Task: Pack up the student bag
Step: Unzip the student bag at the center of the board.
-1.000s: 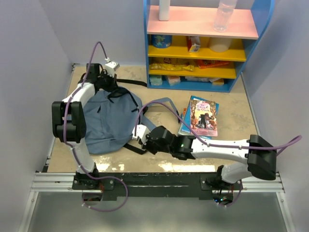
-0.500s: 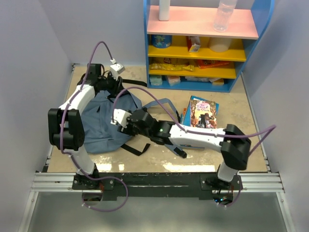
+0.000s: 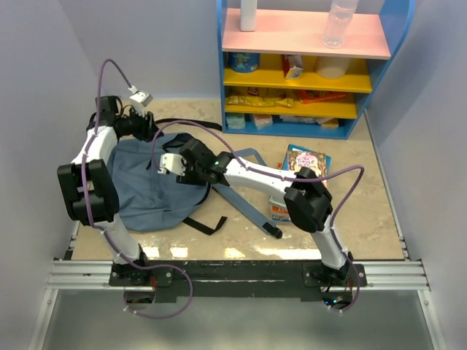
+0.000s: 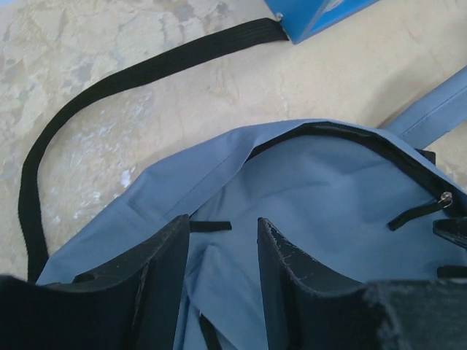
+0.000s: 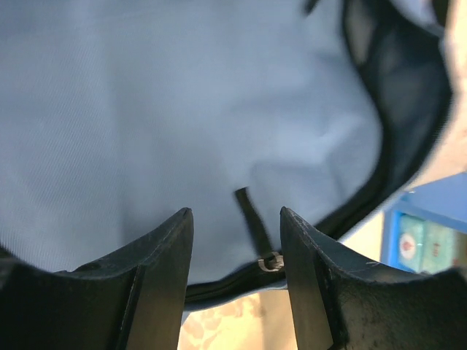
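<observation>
Just one bag (image 3: 139,193) is counted, laid flat on the left part of the table (image 3: 350,211) with its open mouth turned toward the far side. Two claws are seen at that mouth. The left claw (image 4: 222,221) is held fairly wide over the rim, with blue lining seen in the gap and nothing pinched. The right claw (image 5: 235,213) is spread wide too. One small metal zip pull (image 5: 271,260) is seen between its fingers, but it isn't gripped. One thin black strap (image 4: 87,106) is curled out across the table.

At least two books (image 3: 306,164) are stacked to the right, a pink cover on a blue one, partly hidden by the right arm. The title is too small to be read. Two bottles are stood on the shelf (image 3: 292,36), one white (image 3: 248,14) and one clear (image 3: 340,22). No brand can be made out on anything.
</observation>
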`<action>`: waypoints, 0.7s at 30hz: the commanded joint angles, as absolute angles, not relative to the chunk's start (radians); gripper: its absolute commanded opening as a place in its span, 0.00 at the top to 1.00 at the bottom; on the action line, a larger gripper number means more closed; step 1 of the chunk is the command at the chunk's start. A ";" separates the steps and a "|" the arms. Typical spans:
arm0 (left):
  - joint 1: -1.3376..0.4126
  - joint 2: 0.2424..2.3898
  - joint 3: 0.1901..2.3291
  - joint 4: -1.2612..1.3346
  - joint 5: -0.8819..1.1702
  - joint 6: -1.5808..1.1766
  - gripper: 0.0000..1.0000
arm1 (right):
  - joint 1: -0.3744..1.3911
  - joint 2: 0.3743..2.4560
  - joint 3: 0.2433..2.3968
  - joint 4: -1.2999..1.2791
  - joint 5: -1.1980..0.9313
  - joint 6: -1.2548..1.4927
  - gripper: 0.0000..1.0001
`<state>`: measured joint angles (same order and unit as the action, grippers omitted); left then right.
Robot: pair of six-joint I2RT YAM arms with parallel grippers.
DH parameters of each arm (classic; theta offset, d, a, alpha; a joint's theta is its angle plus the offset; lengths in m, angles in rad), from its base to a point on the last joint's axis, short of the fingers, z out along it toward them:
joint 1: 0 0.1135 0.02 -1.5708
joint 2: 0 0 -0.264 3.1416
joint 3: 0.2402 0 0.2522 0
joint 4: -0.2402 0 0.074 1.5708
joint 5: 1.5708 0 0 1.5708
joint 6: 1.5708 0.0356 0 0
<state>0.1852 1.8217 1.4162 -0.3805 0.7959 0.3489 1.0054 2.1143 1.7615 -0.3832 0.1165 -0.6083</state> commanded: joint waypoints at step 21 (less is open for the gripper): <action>0.239 1.782 1.333 -0.385 0.860 0.407 0.54 | 0.942 2.292 1.993 -0.719 0.144 -0.698 0.57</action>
